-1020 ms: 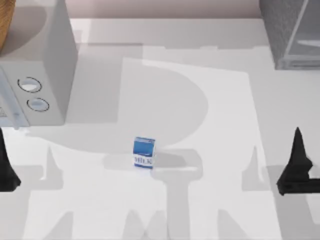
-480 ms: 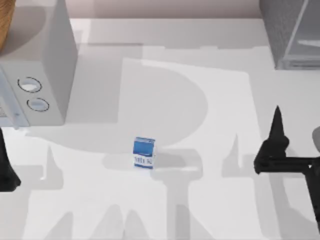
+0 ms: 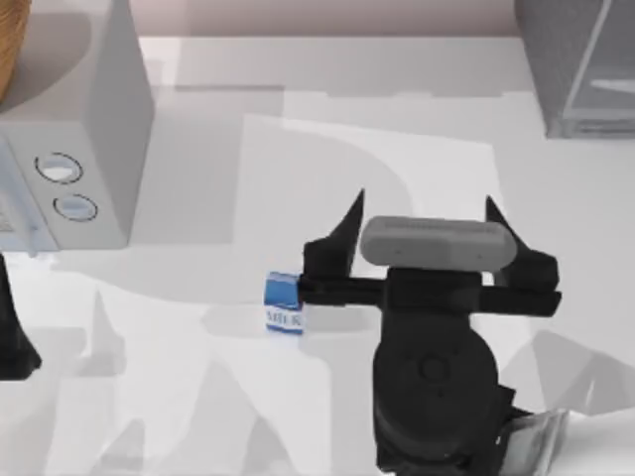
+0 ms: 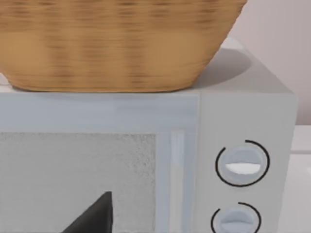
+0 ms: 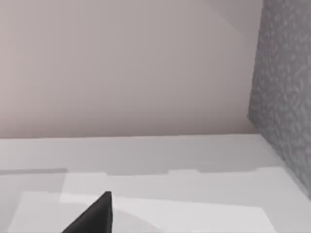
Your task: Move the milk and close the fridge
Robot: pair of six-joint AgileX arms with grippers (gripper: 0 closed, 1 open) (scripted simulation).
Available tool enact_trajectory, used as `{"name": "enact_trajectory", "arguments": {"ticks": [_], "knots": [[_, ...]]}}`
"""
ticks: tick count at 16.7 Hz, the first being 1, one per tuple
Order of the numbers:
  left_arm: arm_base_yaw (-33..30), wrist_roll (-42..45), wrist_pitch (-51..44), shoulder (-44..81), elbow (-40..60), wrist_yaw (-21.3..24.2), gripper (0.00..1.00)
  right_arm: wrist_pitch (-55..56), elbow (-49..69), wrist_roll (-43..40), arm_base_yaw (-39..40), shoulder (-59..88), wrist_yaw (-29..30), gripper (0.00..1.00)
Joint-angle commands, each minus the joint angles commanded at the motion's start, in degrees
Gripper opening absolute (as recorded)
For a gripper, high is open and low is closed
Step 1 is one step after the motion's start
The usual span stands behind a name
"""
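Right, reach phase: right gripper [image 3: 425, 220], fingers spread wide, sits beside the milk [image 3: 284, 303], not around it. Next: shift left, descend, clamp.

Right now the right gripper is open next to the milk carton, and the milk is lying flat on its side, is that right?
Not quite. The top view shows the milk standing upright, blue top up. The right gripper is open beside it, as you said.

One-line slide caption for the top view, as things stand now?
Right gripper open beside the upright milk mid-table; left gripper parked at the left edge; fridge far right.
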Motion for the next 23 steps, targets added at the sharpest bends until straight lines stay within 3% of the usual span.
{"name": "enact_trajectory", "arguments": {"ticks": [6, 11, 17, 23], "knots": [[0.00, 0.00, 0.00, 0.00, 0.00, 0.00, 1.00, 8.70, 20.20, 1.38, 5.15, 31.48, 9.32, 1.00], [0.00, 0.00, 0.00, 0.00, 0.00, 0.00, 1.00, 12.64, 29.73, 2.17, 7.16, 43.88, 12.97, 1.00], [0.00, 0.00, 0.00, 0.00, 0.00, 0.00, 1.00, 12.80, 30.25, 2.13, 6.79, 44.51, 12.85, 1.00], [0.00, 0.00, 0.00, 0.00, 0.00, 0.00, 1.00, 14.50, 32.20, -0.11, 2.07, 45.73, 8.00, 1.00]]}}
